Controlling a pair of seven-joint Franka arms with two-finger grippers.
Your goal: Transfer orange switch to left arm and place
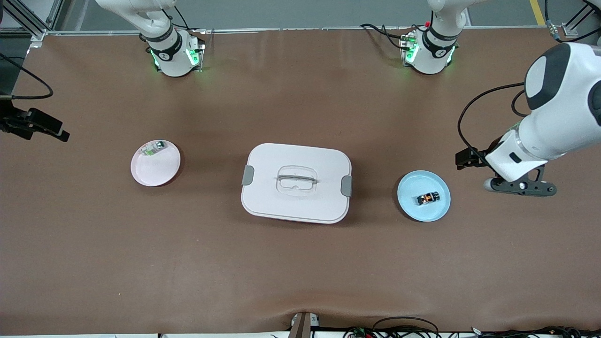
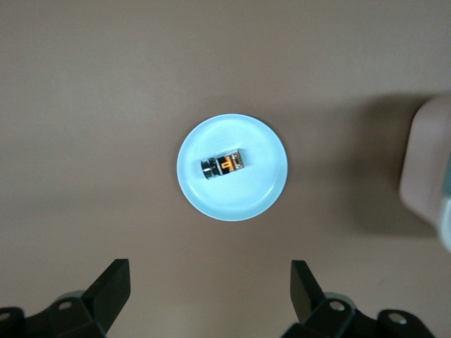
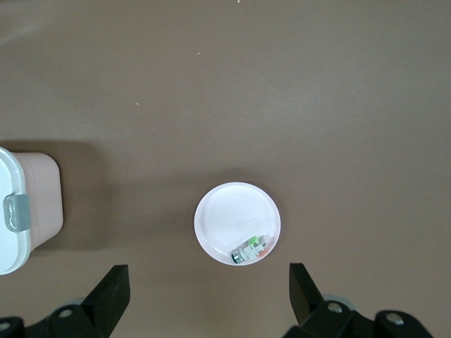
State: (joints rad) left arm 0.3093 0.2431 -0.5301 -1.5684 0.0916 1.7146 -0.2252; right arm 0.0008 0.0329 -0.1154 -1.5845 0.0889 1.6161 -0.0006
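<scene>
The orange switch (image 1: 428, 198), small and black with an orange part, lies on a light blue plate (image 1: 408, 188) toward the left arm's end of the table. It also shows in the left wrist view (image 2: 223, 165) on that plate (image 2: 232, 201). My left gripper (image 1: 520, 187) hangs open and empty over the bare table beside the blue plate; in its wrist view (image 2: 210, 271) the jaws stand wide apart. The white box (image 1: 272, 197) with grey clips sits mid-table. My right gripper (image 1: 44, 126) is open and empty (image 3: 209, 274) at the right arm's end.
A pale round plate (image 1: 159, 171) toward the right arm's end holds a small clear-and-green component (image 1: 155, 148), also seen in the right wrist view (image 3: 252, 249). The box edge shows in both wrist views (image 2: 430, 169) (image 3: 21, 211). Cables lie along the table's near edge.
</scene>
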